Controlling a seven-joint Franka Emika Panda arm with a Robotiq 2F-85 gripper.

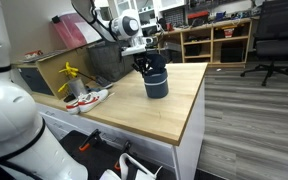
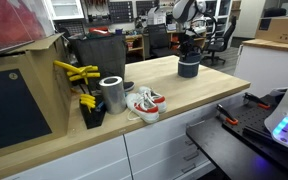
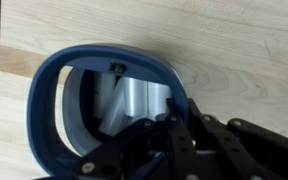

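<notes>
Tool (image 1: 144, 66) noted nearly shut, pinched on one wall of the dark blue cup (image 1: 156, 84), which stands near the far corner of the desk (image 1: 154, 118). Risk judged: with so thin a one-sided grip, the cup could tilt or slip, and the desk edge is close.

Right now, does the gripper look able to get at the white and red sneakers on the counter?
Probably not yet: the gripper is shut on the rim of the blue container. Nothing stands on the counter between it and the white and red sneakers, though.
</notes>
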